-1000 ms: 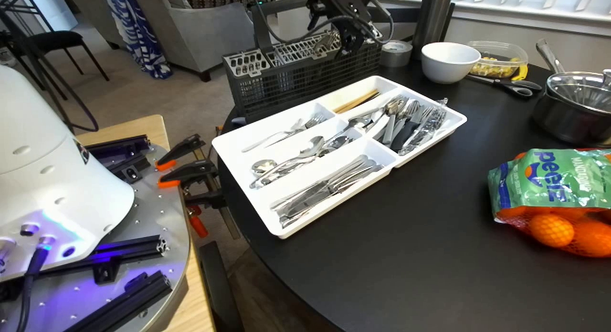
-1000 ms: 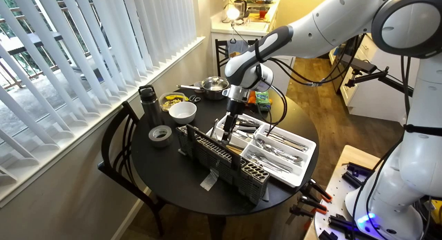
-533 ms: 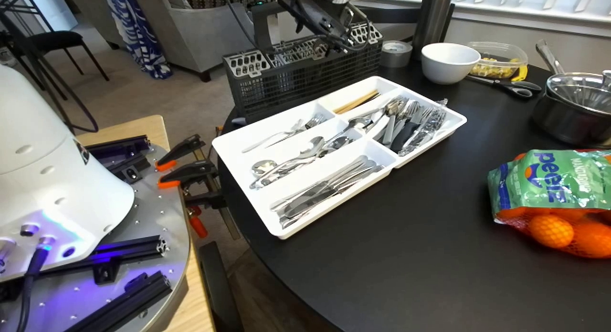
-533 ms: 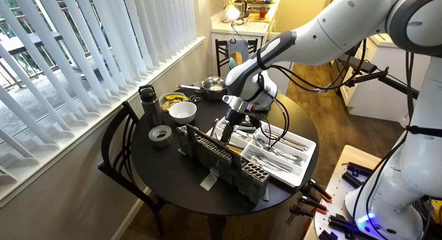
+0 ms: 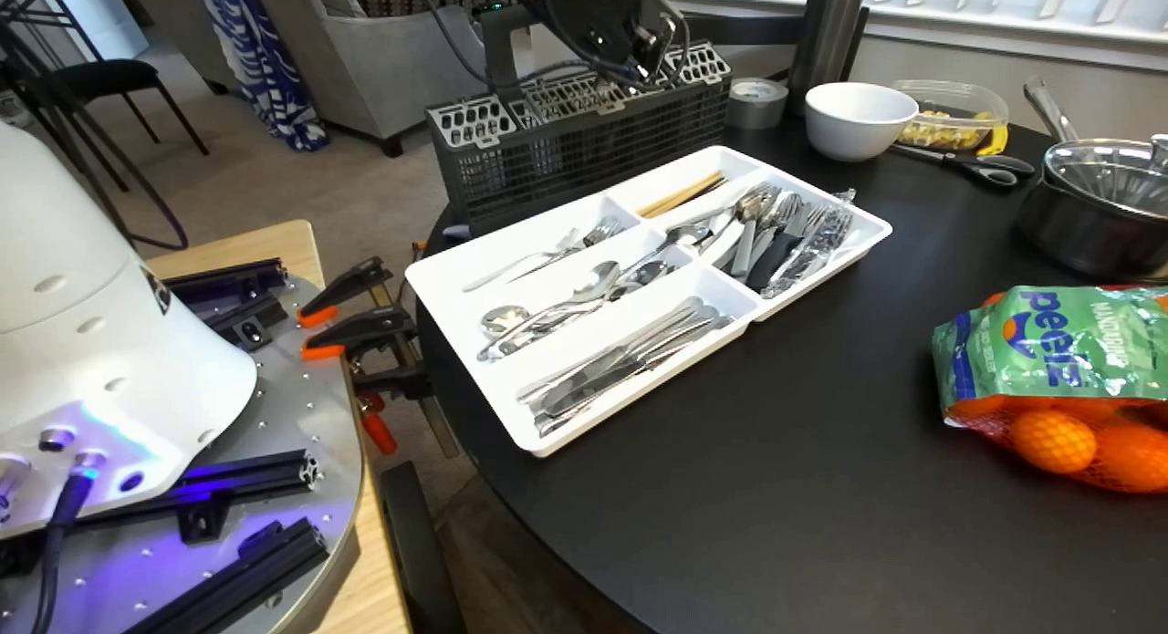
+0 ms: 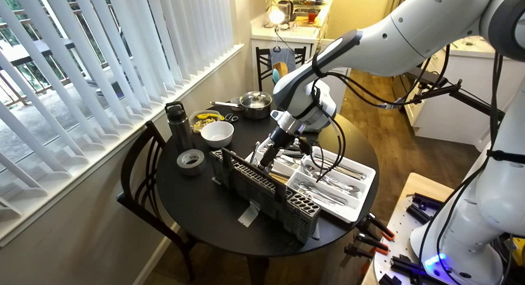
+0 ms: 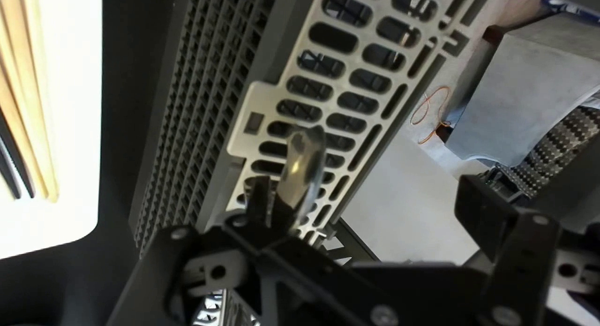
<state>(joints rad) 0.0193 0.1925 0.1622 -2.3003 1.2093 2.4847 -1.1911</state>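
At the top of the basket (image 5: pixel 593 155), claw (image 7: pixel 372 204) spread wide, gripping nothing. Blurred silver utensil (image 7: pixel 301 164) sticks up there, just beside one finger (image 7: pixel 257 201); contact unclear. Tray (image 5: pixel 461 262) of cutlery (image 5: pixel 785 233) alongside.

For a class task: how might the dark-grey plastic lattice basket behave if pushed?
The basket seems light: its walls are open lattice. Narrow, it might tip, unless the flat silvery strip at its foot holds it.
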